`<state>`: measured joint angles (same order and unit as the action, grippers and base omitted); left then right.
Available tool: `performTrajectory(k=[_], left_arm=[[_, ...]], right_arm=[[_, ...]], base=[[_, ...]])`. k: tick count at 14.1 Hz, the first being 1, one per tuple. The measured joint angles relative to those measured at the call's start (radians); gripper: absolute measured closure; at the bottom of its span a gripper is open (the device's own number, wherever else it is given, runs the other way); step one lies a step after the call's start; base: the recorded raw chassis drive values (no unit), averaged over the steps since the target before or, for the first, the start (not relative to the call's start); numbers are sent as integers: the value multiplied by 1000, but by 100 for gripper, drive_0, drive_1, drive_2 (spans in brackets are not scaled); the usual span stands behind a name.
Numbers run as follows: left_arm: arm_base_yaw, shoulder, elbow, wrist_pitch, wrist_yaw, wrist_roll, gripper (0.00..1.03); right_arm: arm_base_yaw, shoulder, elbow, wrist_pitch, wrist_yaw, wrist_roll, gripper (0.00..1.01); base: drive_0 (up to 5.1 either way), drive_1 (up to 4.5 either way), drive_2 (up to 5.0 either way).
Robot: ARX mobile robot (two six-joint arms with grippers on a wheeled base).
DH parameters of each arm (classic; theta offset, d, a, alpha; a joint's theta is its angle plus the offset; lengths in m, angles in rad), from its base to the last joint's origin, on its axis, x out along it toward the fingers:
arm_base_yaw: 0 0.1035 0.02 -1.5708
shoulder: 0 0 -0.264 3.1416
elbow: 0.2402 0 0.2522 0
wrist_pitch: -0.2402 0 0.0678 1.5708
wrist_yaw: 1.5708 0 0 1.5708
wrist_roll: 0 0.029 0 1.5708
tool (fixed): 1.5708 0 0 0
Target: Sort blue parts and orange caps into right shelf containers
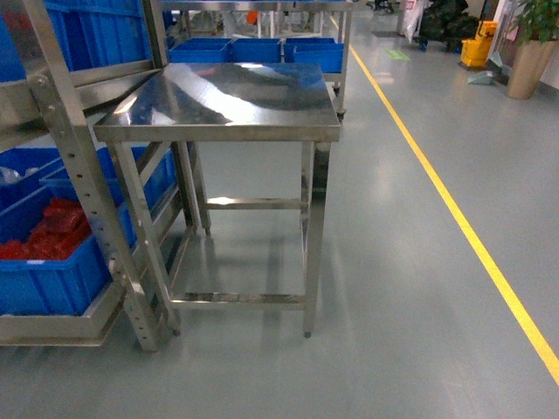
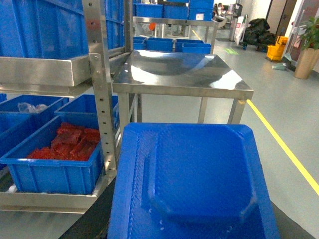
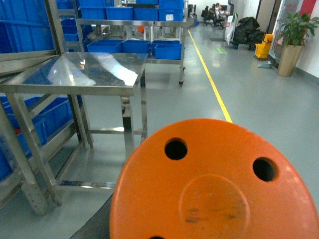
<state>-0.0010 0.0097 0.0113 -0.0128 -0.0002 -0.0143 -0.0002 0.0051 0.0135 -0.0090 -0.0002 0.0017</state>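
Close under each wrist camera we see cargo: blue part (image 2: 199, 184) left, orange cap (image 3: 214, 184) right; neither pincer visible, grip unconfirmed. Transit step; next, locate shelf (image 1: 79, 175) containers.

You have a stainless steel table (image 1: 229, 98) standing ahead on the grey floor (image 1: 419, 288), with a yellow line (image 1: 454, 209) running past its right side. Far off to the right you can see a potted plant (image 1: 533, 44) and a yellow mop bucket (image 1: 476, 48).
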Motion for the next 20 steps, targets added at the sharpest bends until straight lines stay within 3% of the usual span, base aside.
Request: performTrajectory(k=[6, 20], left_arm=[[0, 0, 0, 5, 0, 0, 61], [0, 0, 0, 6, 0, 0, 61]], right_arm=[[0, 0, 0, 3, 3, 0, 57], [0, 0, 0, 3, 2, 0, 57]], base=[[8, 426, -410], [-496, 247, 247]])
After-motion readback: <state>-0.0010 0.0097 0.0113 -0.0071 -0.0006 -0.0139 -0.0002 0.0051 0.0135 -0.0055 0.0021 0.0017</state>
